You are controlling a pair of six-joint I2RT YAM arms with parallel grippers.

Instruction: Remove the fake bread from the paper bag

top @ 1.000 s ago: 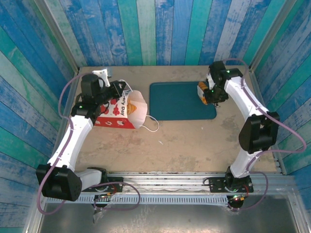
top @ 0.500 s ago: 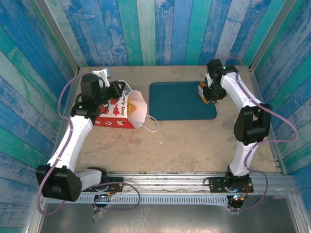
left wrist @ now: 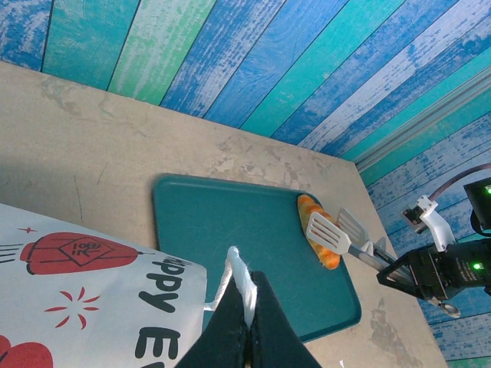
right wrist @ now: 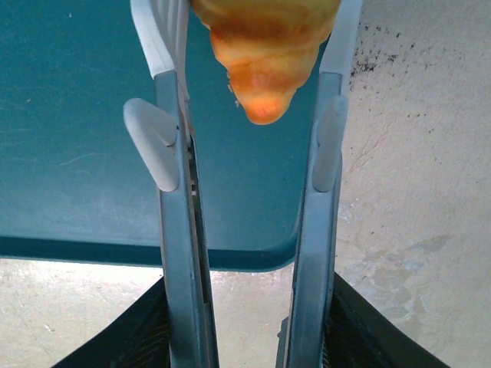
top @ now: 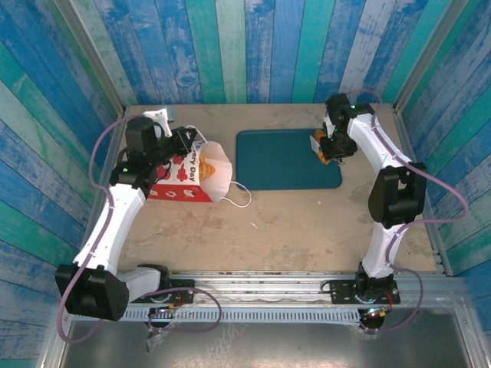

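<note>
Teal tray (right wrist: 77, 153) below; croissant (right wrist: 265, 46) cropped at top.

Lettering check. Readable print found on one item, the paper bag (top: 201, 175), lying at about 9 o'clock on the worktop (top: 291, 222).

Top external view: black letters on the bag's white side panel read "ery Day". The start of the first word is hidden. White shapes on the red face are too small to read.

Left wrist view: same bag (left wrist: 92, 307) at 7 o'clock in the frame.
- Upper line: "ppy" in black.
- Lower line: "E" plus one letter cut off by the frame edge.
- Red lantern-shaped print at 8 o'clock: small white mark inside, not legible.
</note>
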